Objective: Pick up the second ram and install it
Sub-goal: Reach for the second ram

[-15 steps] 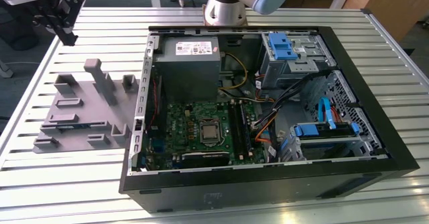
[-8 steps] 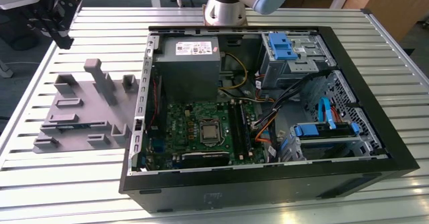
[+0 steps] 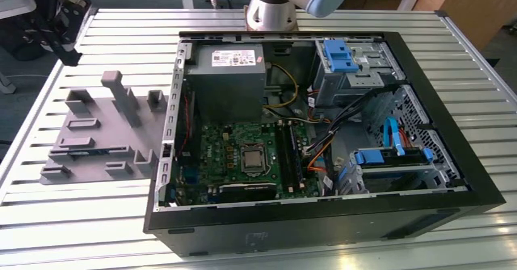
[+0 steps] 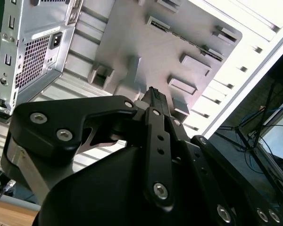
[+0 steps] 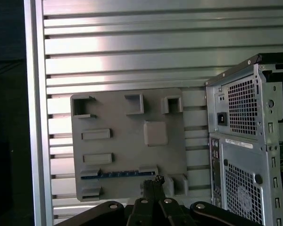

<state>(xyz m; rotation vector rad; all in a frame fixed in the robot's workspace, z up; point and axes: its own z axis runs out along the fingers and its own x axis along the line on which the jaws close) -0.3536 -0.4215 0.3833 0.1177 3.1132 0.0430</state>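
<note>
Below the hand (image 5: 155,180) (closed), the second ram (image 5: 118,174) lies on the fixture (image 5: 127,125).

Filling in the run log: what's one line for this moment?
gripper over gray holder | jaws shut, empty | second ram lying in holder, untouched

One tray (image 5: 127,136) holding one ram (image 5: 118,173) lies ahead of the gripper (image 5: 153,181). Beside it is one case (image 5: 245,155) with two clips (image 3: 339,53) (image 3: 378,156).

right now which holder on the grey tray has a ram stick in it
The one nearest the gripper in the first wrist view: the blue-green second ram sits in it; the others are bare grey.
</note>
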